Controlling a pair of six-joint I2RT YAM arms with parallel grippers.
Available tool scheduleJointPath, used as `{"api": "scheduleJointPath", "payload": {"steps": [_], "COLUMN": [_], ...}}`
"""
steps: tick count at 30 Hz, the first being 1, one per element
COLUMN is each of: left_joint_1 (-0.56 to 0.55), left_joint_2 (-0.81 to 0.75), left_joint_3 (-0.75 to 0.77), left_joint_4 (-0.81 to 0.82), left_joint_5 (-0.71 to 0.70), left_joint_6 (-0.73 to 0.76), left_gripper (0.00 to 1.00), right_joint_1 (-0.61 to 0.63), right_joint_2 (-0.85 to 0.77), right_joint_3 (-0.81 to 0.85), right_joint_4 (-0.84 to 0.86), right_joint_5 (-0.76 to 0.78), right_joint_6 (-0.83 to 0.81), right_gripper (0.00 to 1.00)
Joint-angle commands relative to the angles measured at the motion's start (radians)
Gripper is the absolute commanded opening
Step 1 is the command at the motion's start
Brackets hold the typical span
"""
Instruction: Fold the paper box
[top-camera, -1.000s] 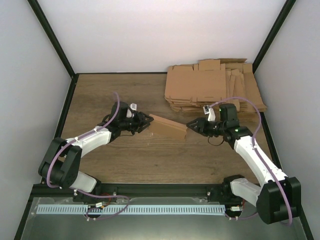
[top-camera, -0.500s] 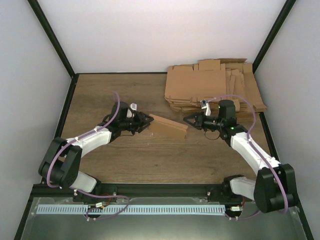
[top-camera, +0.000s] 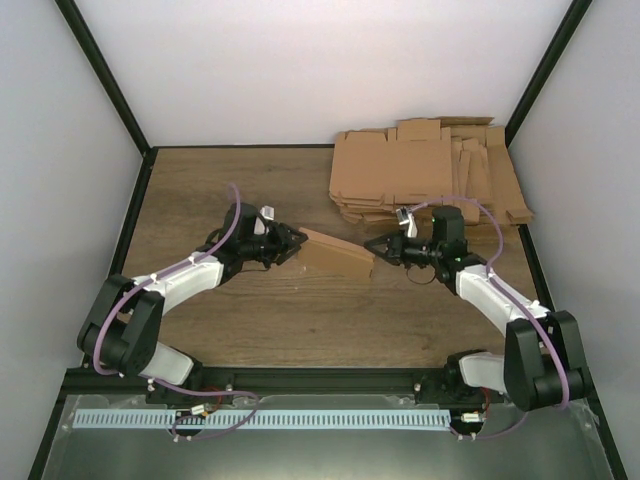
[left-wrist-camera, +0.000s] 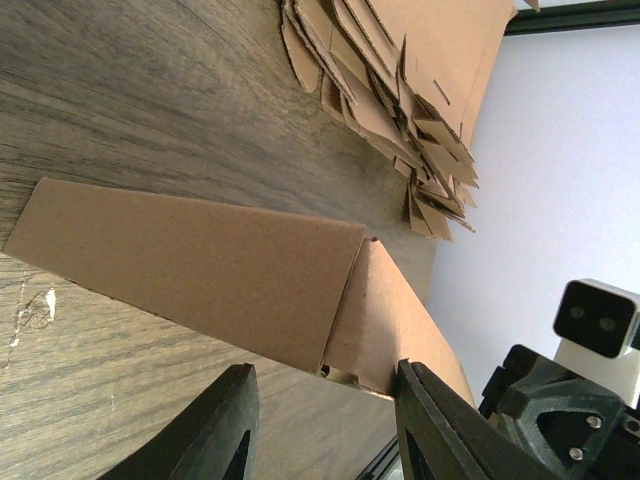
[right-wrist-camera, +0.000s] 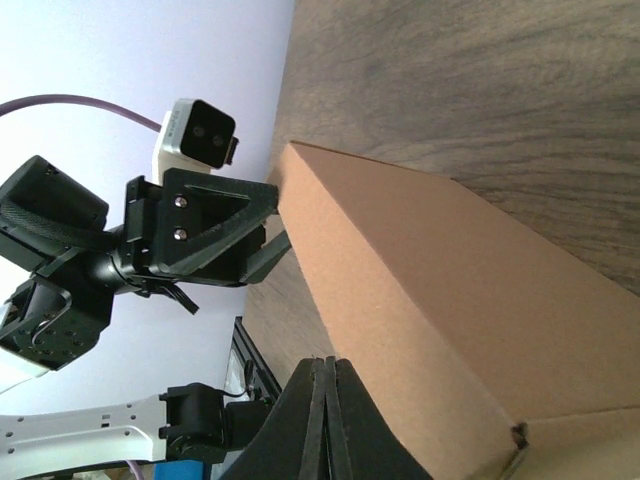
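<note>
Midway between the table's (top-camera: 200, 190) side edges, the light, stiff box (top-camera: 335, 252) wants end grips; left gripper (top-camera: 297, 243) gapes, right gripper (top-camera: 372, 248) is clenched

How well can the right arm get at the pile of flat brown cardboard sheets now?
Probably yes: the pile of flat brown cardboard sheets lies just beyond the right hand, nothing between, though the hand is shut.
</note>
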Motion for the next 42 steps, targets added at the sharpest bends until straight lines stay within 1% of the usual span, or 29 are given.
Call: {"api": "scheduleJointPath", "payload": {"steps": [1,7,16,20,25,30,32,38,42], "left_joint_1": [-0.012,-0.012,-0.013,-0.012,-0.013,-0.012,-0.013,-0.013,-0.012], "left_joint_2": [0.032,0.034,0.031,0.031,0.034,0.040,0.040,0.041,0.041], "left_joint_3": [-0.006,-0.010,-0.011,-0.013,-0.014,-0.011,-0.013,-0.012,-0.011], "left_joint_4": [-0.070,-0.070,-0.070,-0.070,-0.069,-0.064,-0.064,-0.064,-0.063], "left_joint_5": [-0.021,-0.020,-0.020,-0.020,-0.021,-0.017,-0.016,-0.018,-0.017], "left_joint_6": [0.004,0.003,0.005,0.007,0.008,0.008,0.008,0.008,0.006], "left_gripper": [0.40,0.40,0.40,0.40,0.40,0.40,0.40,0.40,0.40], "right_joint_1": [-0.009,-0.008,-0.008,-0.009,-0.010,-0.009,-0.009,-0.009,-0.010], "right_joint_2": [0.016,0.036,-0.010,0.017,0.062,0.110,0.098,0.022,0.000], "right_joint_3": [-0.034,-0.065,0.000,-0.047,-0.139,-0.167,-0.138,0.016,0.014], "right_joint_4": [0.043,0.060,0.038,0.057,0.132,0.207,0.198,0.059,0.048], "right_joint_5": [-0.005,0.000,-0.014,-0.003,0.019,-0.017,-0.033,-0.064,-0.066], "right_joint_6": [-0.005,-0.006,0.014,0.003,-0.014,-0.010,-0.010,-0.050,-0.065], "right_gripper": [0.01,0.01,0.01,0.01,0.01,0.01,0.01,0.01,0.01]}}
